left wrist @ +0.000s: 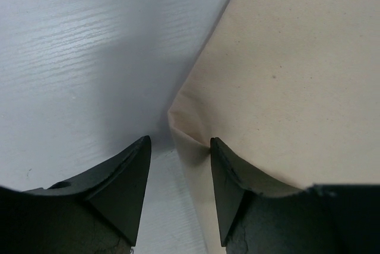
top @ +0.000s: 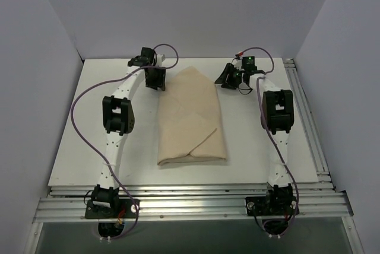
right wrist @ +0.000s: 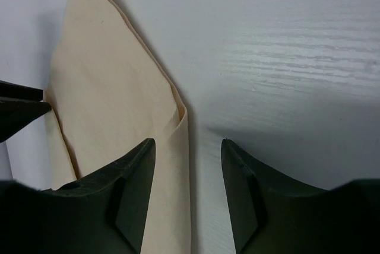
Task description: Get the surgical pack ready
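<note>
- I am looking down on a white table (top: 89,147) with two arms reaching from its near edge toward its far edge.
- The surgical pack (top: 191,117) lies in the middle of the table as a folded tan-beige cloth bundle. Its long side runs from near edge to far edge. The end toward the far edge tapers to a point, and the end toward the near edge is square, with a diagonal flap folded across it. Only cloth shows; I cannot see inside the bundle.
- The left gripper (top: 155,82) sits at the left side of the pack's tapered end, close to the far edge of the table.
- In the left wrist view its jaws are spread. A folded edge of the cloth (left wrist: 285,76) lies in the gap, against the right-hand finger (left wrist: 228,194), and bare table shows beside the other finger.
- The right gripper (top: 227,81) sits just off the right side of the tapered end.
- In the right wrist view its jaws are also spread. The cloth edge (right wrist: 119,88) runs up between them, the left-hand finger (right wrist: 133,194) is over cloth and the other is over bare table.
- Neither gripper is pinching the cloth.
</note>
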`<state>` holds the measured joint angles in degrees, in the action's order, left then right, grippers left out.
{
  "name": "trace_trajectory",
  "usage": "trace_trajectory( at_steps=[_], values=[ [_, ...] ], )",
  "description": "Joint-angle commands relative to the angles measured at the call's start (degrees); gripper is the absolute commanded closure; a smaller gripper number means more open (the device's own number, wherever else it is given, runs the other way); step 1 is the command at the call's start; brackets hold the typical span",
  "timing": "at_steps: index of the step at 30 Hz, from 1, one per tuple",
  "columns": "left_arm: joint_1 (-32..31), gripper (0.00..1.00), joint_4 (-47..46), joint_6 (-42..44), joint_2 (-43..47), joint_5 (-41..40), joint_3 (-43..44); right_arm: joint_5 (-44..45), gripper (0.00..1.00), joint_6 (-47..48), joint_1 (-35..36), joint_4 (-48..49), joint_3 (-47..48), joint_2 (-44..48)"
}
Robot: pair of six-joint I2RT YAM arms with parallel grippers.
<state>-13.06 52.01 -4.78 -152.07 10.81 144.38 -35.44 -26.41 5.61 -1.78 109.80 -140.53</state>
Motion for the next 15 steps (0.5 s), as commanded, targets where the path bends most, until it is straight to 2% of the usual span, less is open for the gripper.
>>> trace_trajectory(
  at_steps=[1, 4, 9, 11, 12, 15],
  values=[
    [0.40, 0.47, -2.35, -1.99, -1.64, 2.19, 2.92, -1.55, 0.55, -3.46, 0.46, 1.25, 1.64, -3.60],
    [0.67, 0.53, -3.05, -2.08, -2.35, 3.34, 4.77, -2.61, 0.59, -5.66, 0.90, 3.89, 3.22, -5.89],
    [0.93, 0.68, -4.20, -1.38, -1.74, 6.94, 3.72, -4.19, 0.70, -6.81, 1.77, 4.94, 4.64, -6.86],
    [0.93, 0.71, -4.46, -1.20, -1.48, 7.91, 3.63, -4.46, 0.73, -6.81, 1.86, 4.77, 4.90, -7.04],
    [0.84, 0.77, -4.55, -1.29, -1.39, 8.00, 3.63, -5.16, 0.74, -6.81, 1.86, 4.68, 5.33, -7.39],
    [0.93, 0.83, -5.42, -1.38, -0.34, 6.95, 3.72, -5.69, 0.77, -6.90, 2.39, 4.16, 5.78, -7.48]
  ],
)
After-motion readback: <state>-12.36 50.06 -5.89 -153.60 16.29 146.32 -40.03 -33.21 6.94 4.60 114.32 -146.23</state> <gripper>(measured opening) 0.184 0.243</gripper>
